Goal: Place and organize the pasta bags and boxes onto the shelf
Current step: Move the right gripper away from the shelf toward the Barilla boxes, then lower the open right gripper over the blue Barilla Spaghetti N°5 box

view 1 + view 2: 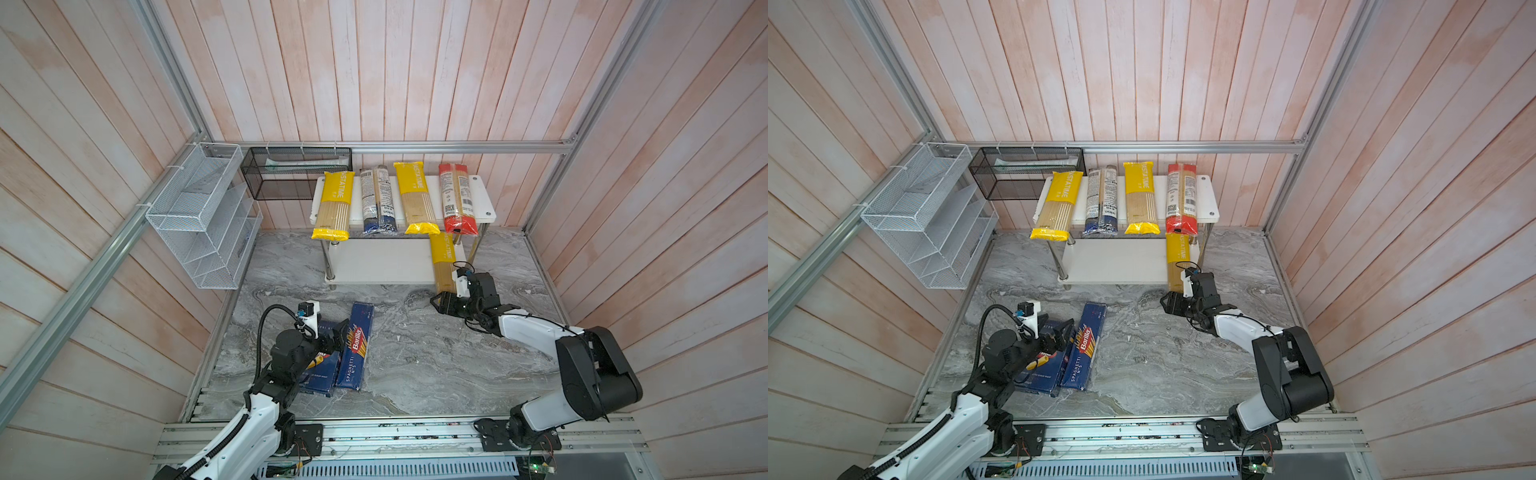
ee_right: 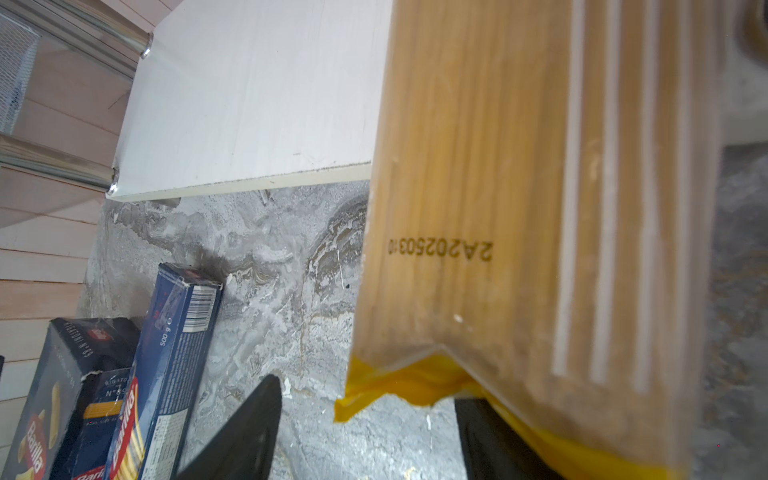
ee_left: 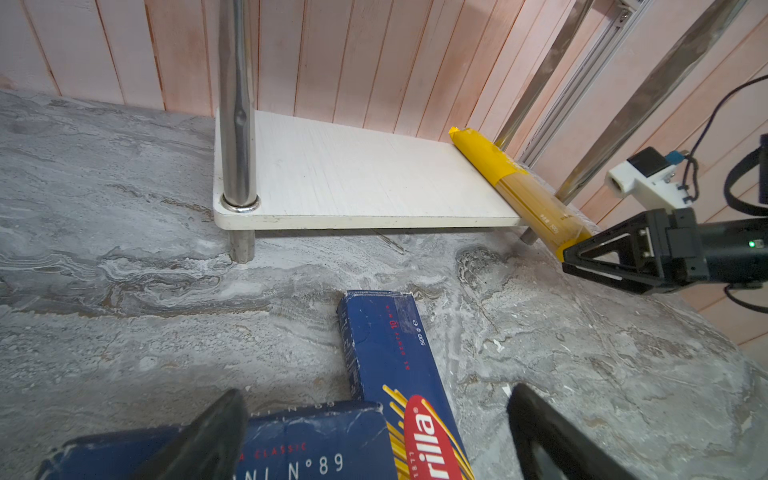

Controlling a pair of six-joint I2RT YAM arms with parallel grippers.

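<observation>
On the top board of the shelf (image 1: 482, 199) four bags lie side by side, front to back, near ends hanging past the front edge: left yellow PASTATIME bag (image 1: 333, 205), dark-blue-ended bag (image 1: 378, 203), middle yellow PASTATIME bag (image 1: 415, 197), red-ended bag (image 1: 456, 199). The lower board is bare except at its right end, where the third yellow PASTATIME bag (image 1: 442, 262) lies front to back, with its near end sticking out past the board's front edge over the grey marbled surface (image 1: 436, 365). The right hand (image 1: 435, 302) is at that near end, fingers spread. In the right wrist view the bag's yellow end lies across one finger (image 2: 490, 436) and the other finger (image 2: 249, 428) stands clear beside it, so the bag is not pinched. Front left on the surface, well apart from the shelf, the narrow spaghetti box (image 1: 355, 349) and the wide rigatoni box (image 1: 322, 376) lie flat, touching along their long sides. The left hand (image 1: 340, 332) is over their far ends, fingers spread wide and gripping nothing; cannot tell if it touches the rigatoni box. A white wire rack (image 1: 199, 216) and a black mesh basket (image 1: 297, 174) hang on the walls left of the shelf.
</observation>
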